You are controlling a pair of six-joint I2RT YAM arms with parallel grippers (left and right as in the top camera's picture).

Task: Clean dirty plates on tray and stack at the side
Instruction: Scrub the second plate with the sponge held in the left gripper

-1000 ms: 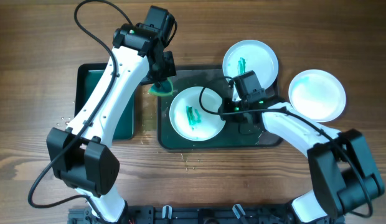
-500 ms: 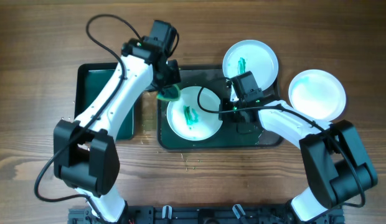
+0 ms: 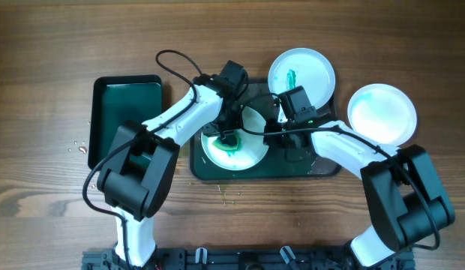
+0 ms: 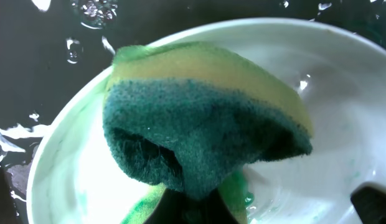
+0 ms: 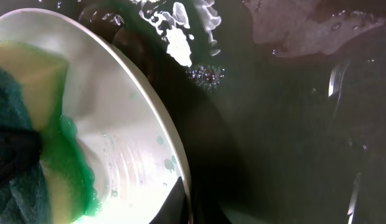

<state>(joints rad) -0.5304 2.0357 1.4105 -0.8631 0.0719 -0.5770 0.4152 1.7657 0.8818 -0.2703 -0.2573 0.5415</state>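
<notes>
A white plate [image 3: 251,150] lies on the wet dark tray [image 3: 307,166]. My left gripper [image 3: 229,138] is shut on a yellow and green sponge [image 4: 199,118], which presses into the plate's [image 4: 348,118] green smear. My right gripper [image 3: 271,130] is shut on this plate's right rim [image 5: 171,143], one finger [image 5: 178,205] lying inside the rim. In the right wrist view the sponge [image 5: 15,118] sits at the plate's far side amid green liquid. A second white plate [image 3: 301,73] with a green smear lies over the tray's back edge. A pale blue plate [image 3: 381,114] rests on the table at the right.
A smaller black tray with a green inside [image 3: 127,120] stands left of the big tray. Water drops [image 3: 76,144] dot the wooden table at the far left and in front of the tray. Water pools on the tray's floor [image 5: 274,93].
My left arm has swung right and forward, carrying the sponge from the tray's back-left corner onto the plate. My right gripper has closed on the plate's rim.
</notes>
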